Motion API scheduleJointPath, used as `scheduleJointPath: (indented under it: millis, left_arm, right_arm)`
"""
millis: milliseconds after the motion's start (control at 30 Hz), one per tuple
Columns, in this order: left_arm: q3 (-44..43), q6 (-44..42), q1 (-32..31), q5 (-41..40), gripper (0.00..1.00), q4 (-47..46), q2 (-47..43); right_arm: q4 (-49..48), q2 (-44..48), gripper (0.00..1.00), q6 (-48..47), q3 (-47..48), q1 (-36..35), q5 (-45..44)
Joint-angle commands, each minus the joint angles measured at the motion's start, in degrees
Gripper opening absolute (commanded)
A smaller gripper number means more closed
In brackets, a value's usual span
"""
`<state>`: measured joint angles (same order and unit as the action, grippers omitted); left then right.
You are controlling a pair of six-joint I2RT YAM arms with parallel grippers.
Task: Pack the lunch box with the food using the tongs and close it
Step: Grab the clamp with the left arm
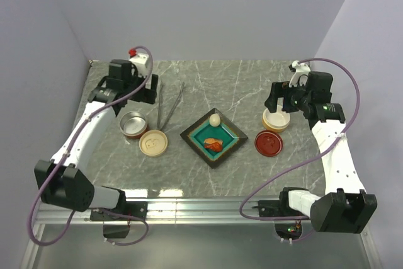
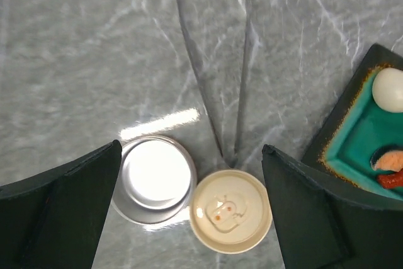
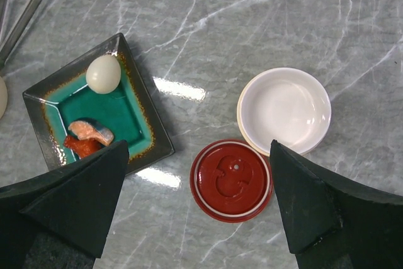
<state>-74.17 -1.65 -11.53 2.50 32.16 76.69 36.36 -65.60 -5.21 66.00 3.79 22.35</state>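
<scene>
We see both grippers spread wide, gripping nothing. The left gripper (image 2: 192, 148) hangs over the steel bowl (image 2: 154, 177) and the cream lid (image 2: 230, 211), which sit just beside each other on the worktop (image 1: 252, 86). The tongs (image 1: 171, 108) lie flat on the worktop, untouched. Their joined end is next to the cream lid, and their two arms fan out toward the far side, between the steel bowl and the teal dish (image 1: 189, 135). All the food is on the dish. The cream-white egg (image 3: 103, 74) is at its far corner, and the orange-red lumps (image 3: 88, 138) are closer to the middle, apart from the egg. The right gripper (image 3: 198, 146) hangs above the white bowl (image 3: 286, 108) and the red lid (image 3: 231, 179). The red lid lies off the bowl, right beside it on the near side.
</scene>
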Motion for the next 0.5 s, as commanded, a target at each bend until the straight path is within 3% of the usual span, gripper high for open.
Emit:
scheduleJointPath:
  millis: [0, 467]
  left_arm:
    - [2.88, 4.81, -2.70, -4.07, 0.99, -3.59, 2.84]
    - [4.39, 8.51, -5.87, -3.29, 0.96, -8.25, 19.55]
  right_arm:
    - [-0.67, -0.49, 1.00, -0.59, 2.21, 0.34, -0.29]
    - [-0.24, -1.19, 1.00, -0.68, 1.76, 0.34, -0.46]
